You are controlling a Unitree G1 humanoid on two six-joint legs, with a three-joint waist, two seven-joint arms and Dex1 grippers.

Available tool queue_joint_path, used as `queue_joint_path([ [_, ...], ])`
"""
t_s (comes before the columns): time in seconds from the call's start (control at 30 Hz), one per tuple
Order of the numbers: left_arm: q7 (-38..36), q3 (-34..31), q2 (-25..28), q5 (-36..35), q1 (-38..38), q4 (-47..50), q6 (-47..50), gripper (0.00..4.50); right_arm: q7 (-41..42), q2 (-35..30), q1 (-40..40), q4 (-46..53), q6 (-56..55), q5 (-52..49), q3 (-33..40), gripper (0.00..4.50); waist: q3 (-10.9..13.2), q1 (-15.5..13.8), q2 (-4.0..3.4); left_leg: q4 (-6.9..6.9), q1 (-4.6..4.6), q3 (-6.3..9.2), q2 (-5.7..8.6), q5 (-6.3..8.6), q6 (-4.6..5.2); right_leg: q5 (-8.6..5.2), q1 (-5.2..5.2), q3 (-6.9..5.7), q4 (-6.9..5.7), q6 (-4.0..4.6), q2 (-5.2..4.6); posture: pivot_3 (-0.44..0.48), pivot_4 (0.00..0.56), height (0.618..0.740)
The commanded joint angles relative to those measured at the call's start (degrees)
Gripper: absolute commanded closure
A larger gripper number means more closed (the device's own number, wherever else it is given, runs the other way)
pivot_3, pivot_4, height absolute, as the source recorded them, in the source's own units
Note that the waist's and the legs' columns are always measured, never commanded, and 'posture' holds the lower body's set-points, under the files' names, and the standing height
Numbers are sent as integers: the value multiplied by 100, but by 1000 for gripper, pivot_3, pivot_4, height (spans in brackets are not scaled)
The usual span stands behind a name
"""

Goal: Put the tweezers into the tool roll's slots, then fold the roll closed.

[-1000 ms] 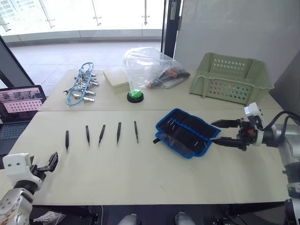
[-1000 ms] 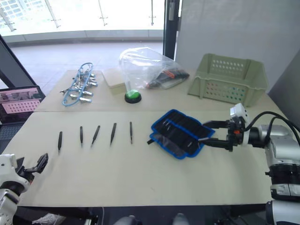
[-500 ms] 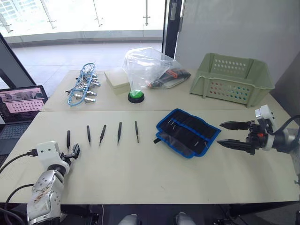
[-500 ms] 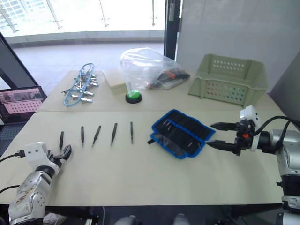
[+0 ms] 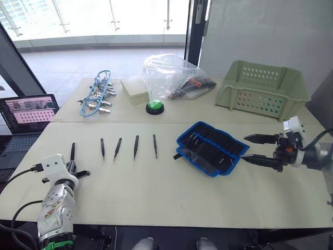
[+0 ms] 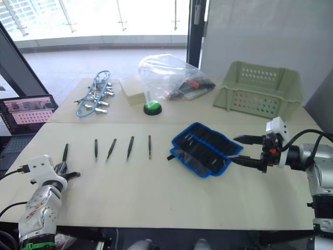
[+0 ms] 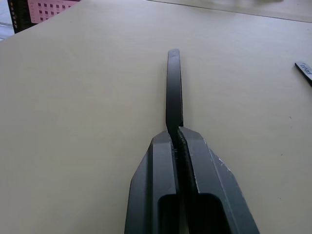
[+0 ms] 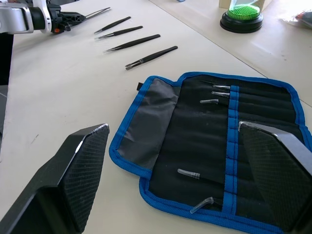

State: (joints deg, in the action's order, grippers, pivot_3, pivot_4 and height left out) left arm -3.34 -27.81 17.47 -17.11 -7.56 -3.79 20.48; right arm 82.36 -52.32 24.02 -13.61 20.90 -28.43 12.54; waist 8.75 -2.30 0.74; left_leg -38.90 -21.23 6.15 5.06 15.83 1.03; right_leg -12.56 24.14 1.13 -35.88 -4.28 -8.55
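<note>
Gripping the leftmost tweezer [image 7: 174, 87] by one end, your left gripper [image 5: 74, 169] is clenched on it at the table's [image 5: 156, 192] left edge. Four more tweezers [image 5: 136, 146] lie in a row beside it. Tool roll [image 5: 210, 147], unfolded flat, centre-right. Your right gripper [image 5: 253, 149], fingers spread wide, hovers just right of the roll.

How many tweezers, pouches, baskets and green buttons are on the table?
tweezers: 5
tool roll: 1
basket: 1
green button: 1
Total: 8
</note>
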Motion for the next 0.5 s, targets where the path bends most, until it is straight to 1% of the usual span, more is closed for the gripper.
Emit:
queue_joint_path([
  [0.03,-119,58,46,7,25,-125,-124,4489,-24,-60,-17,149,-89,-154,232,0,0,2,0,0,0,0,0,0,0,0,1,0,0,0,0,0,150,740],
  [0.17,-270,34,202,0,29,53,-323,4489,-114,-14,-94,237,-61,-173,244,0,2,13,4,0,-1,0,0,0,0,0,2,0,0,0,1,0,150,740],
  [0.27,-458,130,324,0,-9,280,-396,4489,-213,-2,-98,246,11,-170,234,0,5,22,9,0,-3,0,0,0,0,0,4,0,1,0,3,0,150,740],
  [0.33,-741,295,455,-54,-45,516,-371,4489,-367,27,-101,259,75,-108,176,0,10,27,17,1,-4,0,-1,1,0,0,6,0,2,0,4,0,150,740],
  [0.4,-1174,553,639,-191,-90,821,-190,4489,-622,99,-102,294,167,-4,72,0,14,33,24,1,-5,0,-1,1,0,0,8,0,2,0,5,0,150,740],
  [0.5,-1652,923,938,-403,-137,1227,385,4489,-1051,307,-97,296,88,164,-17,0,15,53,25,2,-6,0,-1,1,0,0,8,0,2,1,5,0,150,740],
])
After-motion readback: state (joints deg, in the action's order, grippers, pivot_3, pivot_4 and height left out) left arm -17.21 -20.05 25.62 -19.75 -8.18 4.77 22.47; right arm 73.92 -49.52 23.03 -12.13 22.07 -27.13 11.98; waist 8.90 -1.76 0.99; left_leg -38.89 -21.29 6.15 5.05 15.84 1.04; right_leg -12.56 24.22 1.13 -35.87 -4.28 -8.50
